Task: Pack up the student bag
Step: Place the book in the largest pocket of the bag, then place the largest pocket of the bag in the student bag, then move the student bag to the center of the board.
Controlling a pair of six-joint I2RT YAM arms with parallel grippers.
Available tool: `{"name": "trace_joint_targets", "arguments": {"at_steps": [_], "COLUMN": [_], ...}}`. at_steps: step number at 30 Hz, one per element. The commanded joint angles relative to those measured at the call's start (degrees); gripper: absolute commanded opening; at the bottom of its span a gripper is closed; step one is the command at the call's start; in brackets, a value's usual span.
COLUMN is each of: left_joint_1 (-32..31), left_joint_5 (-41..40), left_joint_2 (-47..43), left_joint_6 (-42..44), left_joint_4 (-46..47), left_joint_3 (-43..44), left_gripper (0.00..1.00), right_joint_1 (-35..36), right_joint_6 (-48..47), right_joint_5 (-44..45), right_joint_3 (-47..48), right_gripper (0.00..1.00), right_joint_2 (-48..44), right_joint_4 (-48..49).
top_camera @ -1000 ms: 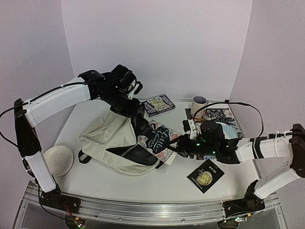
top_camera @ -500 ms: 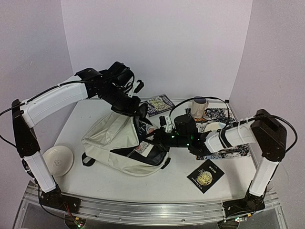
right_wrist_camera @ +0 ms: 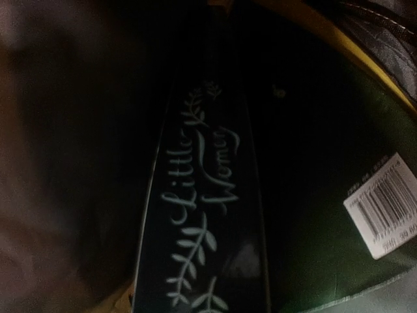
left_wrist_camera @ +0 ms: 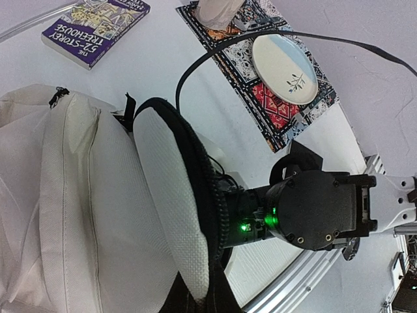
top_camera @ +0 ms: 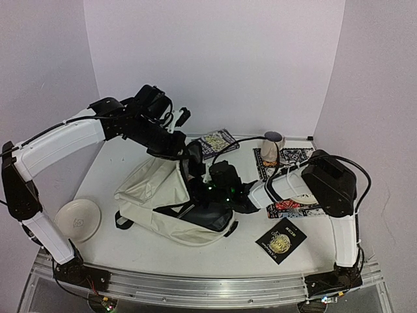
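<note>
The cream student bag (top_camera: 153,189) lies at the table's middle left with its mouth facing right. My left gripper (top_camera: 192,160) is shut on the black-trimmed edge of the bag's flap (left_wrist_camera: 171,195) and holds it up. The right arm's wrist (top_camera: 225,186) sits at the mouth; its fingers are hidden inside the bag. In the right wrist view it is dark, and the dark "Little Women" book (right_wrist_camera: 202,215) runs straight down to the jaws, which grip it. The book's dark green back cover with a barcode label (right_wrist_camera: 381,205) shows beside its spine inside the bag.
A purple Treehouse book (top_camera: 217,142) lies behind the bag. A mug (top_camera: 272,147) and a plate (left_wrist_camera: 285,64) stand on the patterned mat (top_camera: 300,156) at the right. A black book (top_camera: 281,239) lies front right, and a white plate (top_camera: 78,220) front left.
The right arm has swung left and carried the "Little Women" book from outside the mouth into the bag. The left arm has shifted slightly left, still holding the flap.
</note>
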Motion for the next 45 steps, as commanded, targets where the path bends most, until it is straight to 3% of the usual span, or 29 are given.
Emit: {"name": "trace_joint_targets", "arguments": {"at_steps": [1, 6, 12, 23, 30, 35, 40, 45], "left_joint_1": [-0.5, -0.5, -0.4, -0.1, -0.1, -0.1, -0.1, -0.1], "left_joint_5": [1.1, -1.5, -3.5, -2.7, -0.2, 1.1, 1.5, -1.4], "left_joint_2": [-5.6, -6.2, -7.1, -7.6, -8.9, -9.4, -9.2, -6.3], "left_joint_6": [-1.1, -1.6, -1.6, -1.7, -1.7, -1.5, -1.4, -1.8], "left_joint_4": [8.1, 9.1, 9.6, 10.7, 11.9, 13.6, 15.2, 15.8], "left_joint_3": [-1.2, -3.1, -5.5, -8.1, -11.6, -13.2, -14.0, -15.4], "left_gripper": [0.0, 0.0, 0.0, 0.0, 0.11, 0.33, 0.53, 0.67], "right_joint_1": [1.2, 2.0, 2.3, 2.4, 2.0, -0.5, -5.8, -9.3], "right_joint_6": [1.3, -0.2, -5.4, -15.6, -26.7, -32.3, -35.0, -37.2], "right_joint_5": [7.4, 9.1, 8.6, 7.8, 13.8, 21.6, 23.5, 25.8], "right_joint_3": [4.4, 5.6, 2.0, -5.6, -9.8, -13.2, -17.0, -18.3], "right_gripper": [0.04, 0.28, 0.57, 0.85, 0.91, 0.93, 0.92, 0.86], "right_joint_2": [1.4, 2.3, -3.0, -14.5, -25.0, -32.6, -38.0, -36.9], "right_joint_4": [2.7, -1.1, -6.1, -15.9, -28.4, -37.1, -40.8, -42.3]}}
